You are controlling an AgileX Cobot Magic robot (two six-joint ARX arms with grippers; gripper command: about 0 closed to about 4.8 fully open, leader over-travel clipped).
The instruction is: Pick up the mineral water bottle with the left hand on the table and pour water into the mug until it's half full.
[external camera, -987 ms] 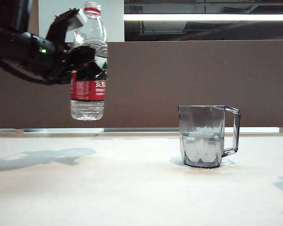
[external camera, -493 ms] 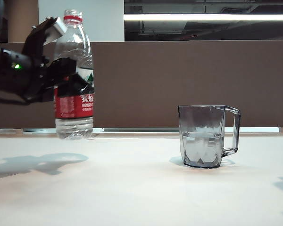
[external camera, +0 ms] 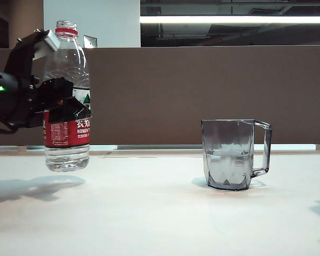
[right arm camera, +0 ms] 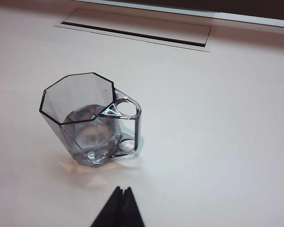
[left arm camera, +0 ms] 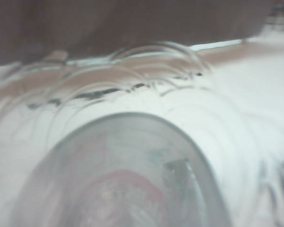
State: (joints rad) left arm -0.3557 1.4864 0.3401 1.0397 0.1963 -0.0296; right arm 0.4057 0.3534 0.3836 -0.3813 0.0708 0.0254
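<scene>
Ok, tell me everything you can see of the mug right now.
The mug is clear smoky-grey plastic or glass, faceted, with an eight-sided rim and an angular squared handle pointing to the right in the exterior view. It stands upright on the white table, right of centre. Clear water fills it roughly halfway. Nothing touches it: the left gripper holds the mineral water bottle upright, well off to the left, and the right gripper hovers close by, apart from it, fingers together.
</scene>
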